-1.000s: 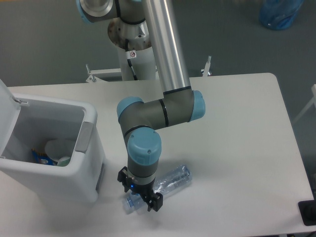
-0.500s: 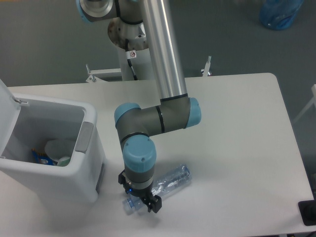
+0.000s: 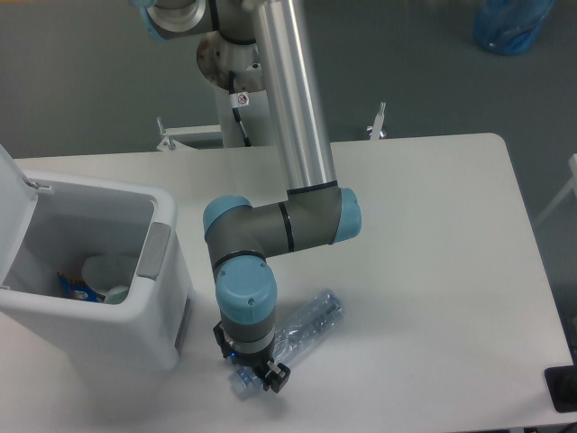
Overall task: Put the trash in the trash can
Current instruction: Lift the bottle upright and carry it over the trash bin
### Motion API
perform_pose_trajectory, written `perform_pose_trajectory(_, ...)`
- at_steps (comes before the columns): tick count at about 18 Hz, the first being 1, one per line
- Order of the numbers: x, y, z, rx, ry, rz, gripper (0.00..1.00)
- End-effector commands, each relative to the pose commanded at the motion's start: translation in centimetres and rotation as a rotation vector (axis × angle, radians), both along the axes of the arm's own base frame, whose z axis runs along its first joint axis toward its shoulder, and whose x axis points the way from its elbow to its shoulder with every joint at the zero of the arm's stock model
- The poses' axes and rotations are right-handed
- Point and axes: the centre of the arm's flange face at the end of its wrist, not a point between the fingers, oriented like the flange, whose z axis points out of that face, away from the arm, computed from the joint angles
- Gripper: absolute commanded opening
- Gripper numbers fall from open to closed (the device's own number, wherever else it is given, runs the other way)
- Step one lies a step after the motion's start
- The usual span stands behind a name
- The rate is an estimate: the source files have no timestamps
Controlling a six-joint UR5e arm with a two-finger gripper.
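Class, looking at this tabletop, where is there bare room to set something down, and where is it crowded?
Bare: the table right of the arm, out to its right edge. Crowded: the front left, where the trash can, gripper and bottle sit close together.

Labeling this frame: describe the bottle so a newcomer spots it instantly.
Find the white bin with its lid open at the table's left. Right of it, near the front edge, a clear bottle lies on its side under the tool. It is the only loose item on the tabletop.

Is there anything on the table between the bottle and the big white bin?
Only the gripper at the bottle's near end; otherwise bare table up to the bin, in the camera view.
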Motion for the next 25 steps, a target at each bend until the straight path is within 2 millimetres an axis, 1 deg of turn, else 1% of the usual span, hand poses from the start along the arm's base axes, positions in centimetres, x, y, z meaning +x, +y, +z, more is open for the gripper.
perform_pose_trajectory(4, -0.2, 0.3, 1.0, 0.019, 0.005, 0.008, 0.63)
perform_pose_trajectory(7, -0.7, 0.9, 2.3, 0.044, 0.017, 0.021, 0.63)
perform_pose_trajectory(10, -1.6, 1.5, 4.3, 0.088, 0.022, 0.077, 0.63)
perform_pose_trajectory(14, -2.7, 2.5, 7.0, 0.188, -0.037, 0.191, 0.63)
perform_pose_trajectory(16, -3.1, 2.3, 8.9, 0.240, -0.074, 0.222, 0.63)
perform_pose_trajectory(18, -3.3, 2.2, 10.4, 0.286, -0.115, 0.241, 0.63)
perform_pose_trajectory(20, -3.8, 2.0, 12.9, 0.352, -0.152, 0.255, 0.63)
perform_pose_trajectory(21, -3.8, 2.0, 14.8, 0.397, -0.175, 0.262, 0.63)
perform_pose_trajectory(23, -5.0, 1.1, 18.6, 0.500, -0.217, 0.271, 0.63)
perform_pose_trajectory(24, -5.1, 0.8, 20.4, 0.552, -0.253, 0.268, 0.63)
perform_pose_trajectory(25, -5.2, 0.7, 21.5, 0.590, -0.294, 0.263, 0.63)
